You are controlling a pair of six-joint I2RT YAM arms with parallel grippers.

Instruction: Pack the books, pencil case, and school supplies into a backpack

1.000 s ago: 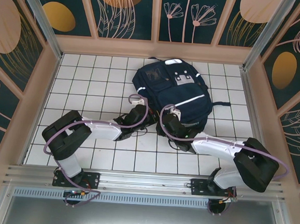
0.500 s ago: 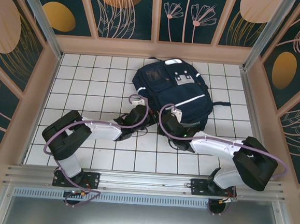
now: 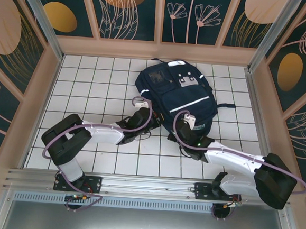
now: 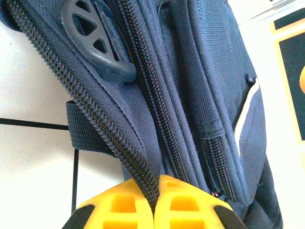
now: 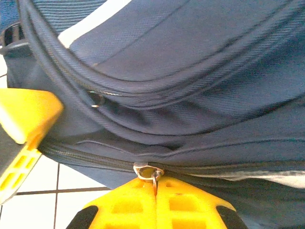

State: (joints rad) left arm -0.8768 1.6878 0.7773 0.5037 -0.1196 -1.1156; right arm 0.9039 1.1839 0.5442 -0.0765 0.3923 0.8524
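- One navy backpack [image 3: 176, 92] lies flat on the white tiled table [image 3: 92, 83], at the middle towards the far wall, with white stripes and grey patches facing up. Its near edge meets both sets of fingers.
- Two arms reach in from the near rail and converge on that near edge, one on each side.
- The left gripper [image 3: 147, 119] sits at the bag's near-left corner. In the left wrist view the yellow pads of the left gripper [image 4: 155, 191] are pressed together with no gap. A black zip track [image 4: 102, 126] runs down the bag's edge and is pinched between them.
- The right gripper [image 3: 187, 122] sits at the near-right part of the bag, just beside the left one. In its own wrist view the right gripper [image 5: 155, 186] is closed tight. One small metal zip pull [image 5: 148, 171] is nipped at the fingertips, right against the zip line in the fabric above.
- One dark rubber tab [image 4: 97, 45] lies on the bag beside the zip track.
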